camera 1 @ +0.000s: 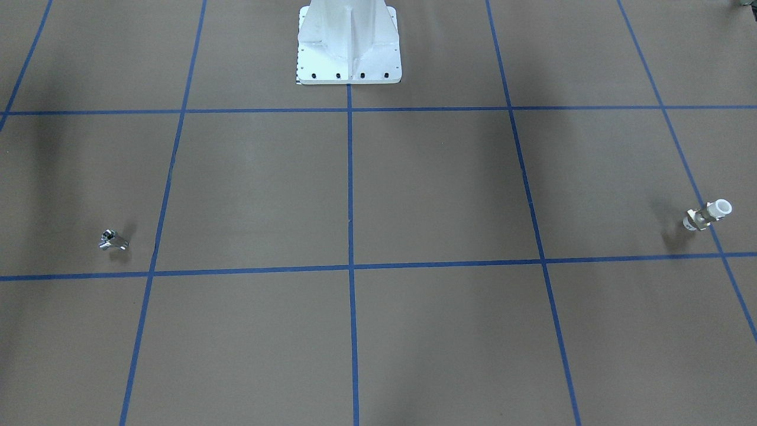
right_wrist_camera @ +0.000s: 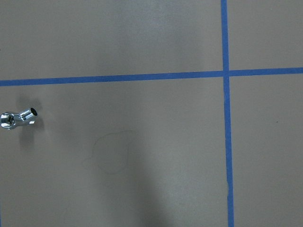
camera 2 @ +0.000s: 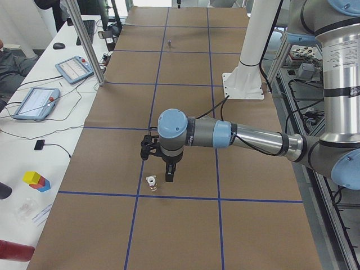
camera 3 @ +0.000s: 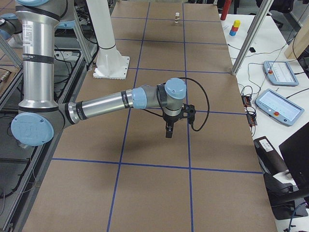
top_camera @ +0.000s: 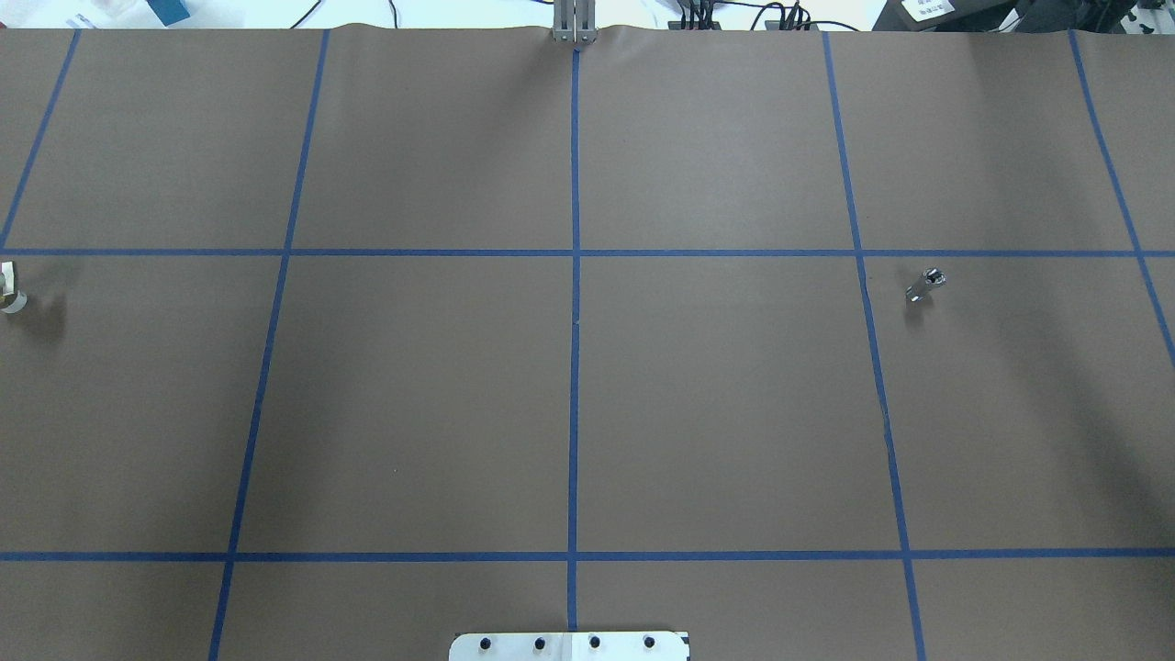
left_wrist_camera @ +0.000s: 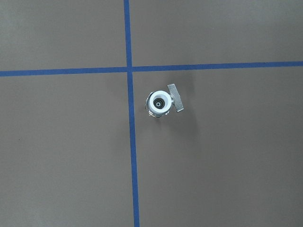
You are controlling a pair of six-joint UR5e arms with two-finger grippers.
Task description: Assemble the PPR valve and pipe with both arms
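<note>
The PPR valve (camera 1: 708, 215) stands upright, white collar up, on the brown table on my left side. It shows at the left edge of the overhead view (top_camera: 9, 289) and centred in the left wrist view (left_wrist_camera: 160, 103). My left gripper (camera 2: 163, 166) hangs just above the valve (camera 2: 151, 183); I cannot tell whether it is open or shut. The chrome pipe (camera 1: 112, 239) lies on my right side (top_camera: 924, 285), at the left edge of the right wrist view (right_wrist_camera: 19, 118). My right gripper (camera 3: 169, 130) hangs above the table; whether it is open or shut cannot be told.
The white pedestal base (camera 1: 349, 44) stands at the table's robot side (camera 2: 244, 79). Blue tape lines (top_camera: 574, 275) grid the brown paper. Tablets (camera 2: 36, 101) and a metal post (camera 2: 84, 39) stand on the operators' side, beyond the table.
</note>
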